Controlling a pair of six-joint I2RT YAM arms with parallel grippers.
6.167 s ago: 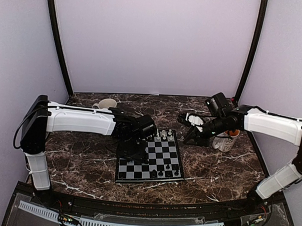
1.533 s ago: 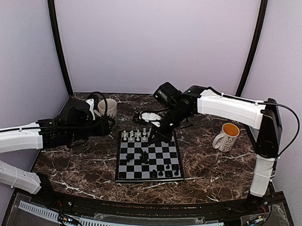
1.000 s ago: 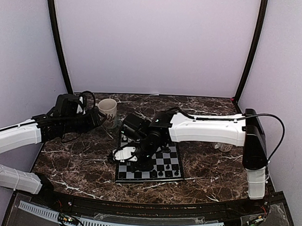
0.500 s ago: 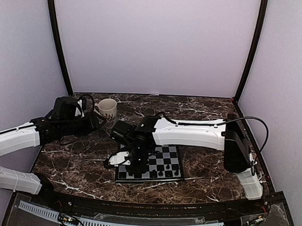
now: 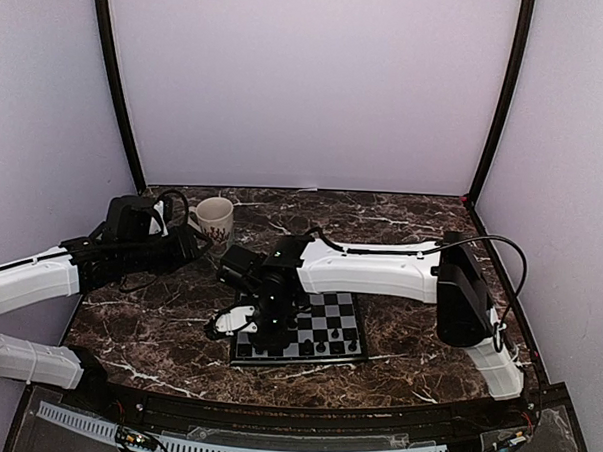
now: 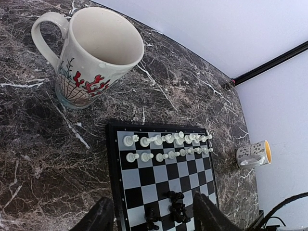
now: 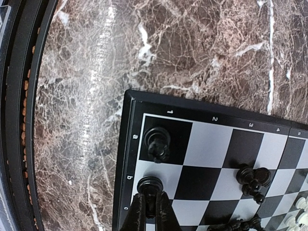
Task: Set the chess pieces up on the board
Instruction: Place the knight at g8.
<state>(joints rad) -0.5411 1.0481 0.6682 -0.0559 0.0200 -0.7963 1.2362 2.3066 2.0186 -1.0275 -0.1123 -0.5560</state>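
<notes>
The board [image 5: 327, 322] is lying on the dark marble table [image 5: 157, 325] inside pale lilac walls [image 5: 308, 86]. The right gripper [image 7: 150, 201] is pinching a black pawn [image 7: 150, 184] near the board's corner. The left gripper [image 6: 154, 214] is hanging half-wide and empty.

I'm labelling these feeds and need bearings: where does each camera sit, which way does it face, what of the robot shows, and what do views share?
Top external: fixed above and behind the bases, facing down and forward at board and floral mug; left arm and right arm show.
Left wrist: on the left arm, facing down past the open left gripper at mug, board and white pieces.
Right wrist: facing straight down at the board's corner; the right gripper pinches a black pawn.
Shared: all three see the board.
</notes>
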